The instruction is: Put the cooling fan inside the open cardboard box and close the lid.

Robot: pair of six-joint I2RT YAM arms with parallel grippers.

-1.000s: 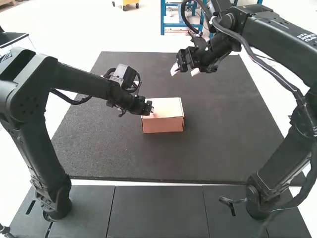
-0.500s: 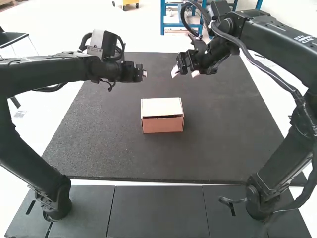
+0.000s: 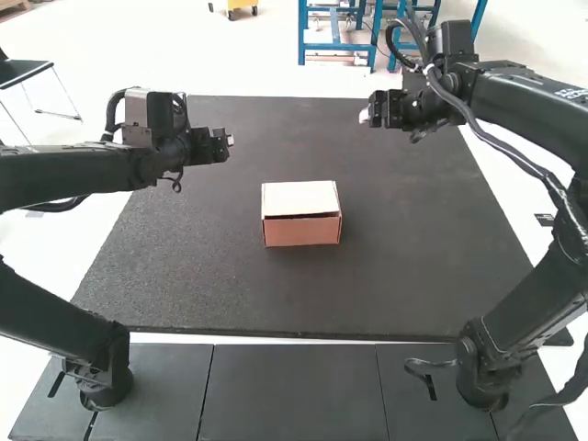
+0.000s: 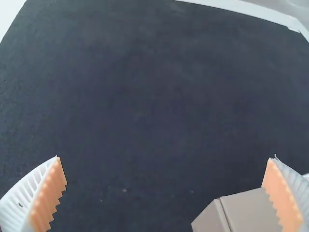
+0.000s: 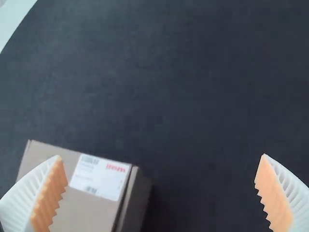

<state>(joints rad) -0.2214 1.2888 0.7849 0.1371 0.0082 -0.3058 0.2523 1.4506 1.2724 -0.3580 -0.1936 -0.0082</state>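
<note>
The cardboard box [image 3: 301,213] sits near the middle of the black mat [image 3: 413,239] on the worktop, its lid lying almost flat and shut, with a white label [image 5: 99,176] on top. The cooling fan would be hidden under that lid, so whether it is inside cannot be told from here.

The left gripper [image 3: 223,144] hangs in the air over the far left part of the mat, well apart from the box. Its ribbed fingers [image 4: 48,193] are spread wide with nothing between the orange pads. The right gripper [image 3: 375,110] hangs over the far right part, also well apart from the box and above it, fingers equally spread and empty.

Judging from this, the packing looks done and what remains is to clear off cleanly. To do that well:
- Keep both grippers high while they are anywhere near the box, so that no finger catches the lid's edge and flips it up.
- Keep the fingers spread and empty; there is nothing left to pinch.
- Check the lid's front edge in the high view. It appears to stand slightly above the box wall; if it were to spring up further, a light press from above with one gripper, straight down on the middle of the lid, should seat it without sliding the box on the mat
</note>
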